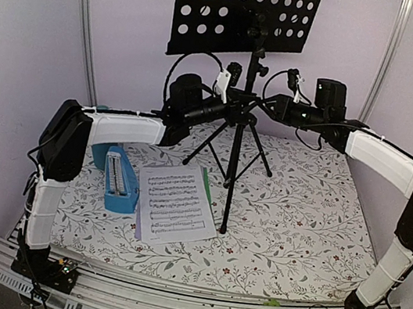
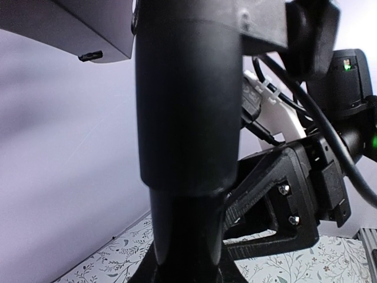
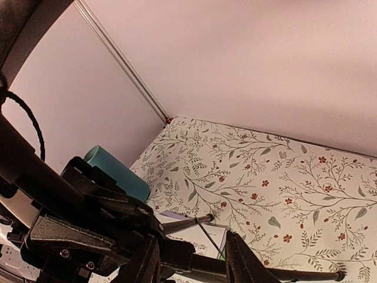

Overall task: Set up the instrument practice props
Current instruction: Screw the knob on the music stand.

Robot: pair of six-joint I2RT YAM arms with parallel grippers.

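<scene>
Teal cup (image 1: 98, 155) stands at the left of the floral desk (image 1: 299, 218), just behind the blue metronome (image 1: 121, 181). White sheet-music pages (image 1: 174, 205) lie beside it. In the middle stands the black music stand (image 1: 234, 167). The left fingers (image 1: 215, 112) hold its pole. The right fingers (image 3: 244, 259) are slightly apart near its pole.

Plain pale lilac walls (image 1: 21, 28) close in a small booth on three sides, with thin silver metal strips (image 1: 86, 23) running up the back corners. The tabletop (image 1: 308, 211) wears a white cloth printed with grey-green leafy vines and small red flowers (evenly lit, soft shadows). A ribbed aluminium rail (image 1: 190, 298) edges its near side.
</scene>
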